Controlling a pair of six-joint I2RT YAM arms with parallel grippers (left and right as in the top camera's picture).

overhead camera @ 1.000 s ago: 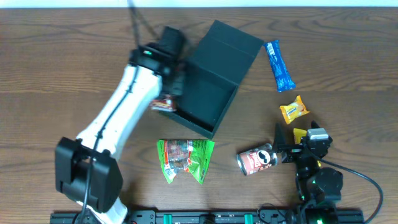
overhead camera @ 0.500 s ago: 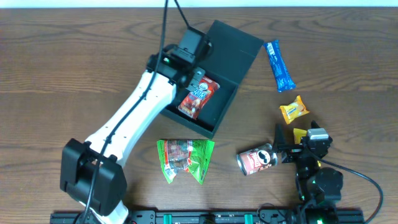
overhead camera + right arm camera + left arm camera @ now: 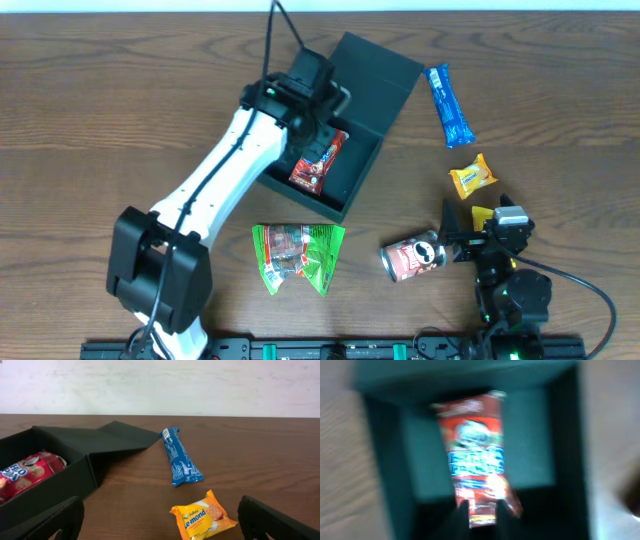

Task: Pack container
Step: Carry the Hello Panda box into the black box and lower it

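Note:
The dark teal container point(image 3: 372, 70) stands open at the back middle of the table, its flap lid laid out behind it. A red snack packet point(image 3: 318, 160) lies inside on the floor. My left gripper point(image 3: 323, 132) hovers over the packet's far end. The left wrist view is blurred: the red packet point(image 3: 475, 455) lies on the container floor point(image 3: 530, 445), and my gripper point(image 3: 482, 512) shows two dark fingers close together above its near end, shut, with no clear hold. My right gripper point(image 3: 480, 222) rests wide open at the front right, empty point(image 3: 161, 524).
A blue bar point(image 3: 449, 105) and a yellow biscuit packet point(image 3: 472, 178) lie right of the container. A green packet point(image 3: 298, 257) and a red can point(image 3: 413, 257) on its side lie near the front. In the right wrist view the yellow packet point(image 3: 202, 517) lies just ahead of the fingers.
The left arm carried the red packet from the container's left side over the box. The packet now lies inside, and the left jaws have narrowed. The right arm has not moved.

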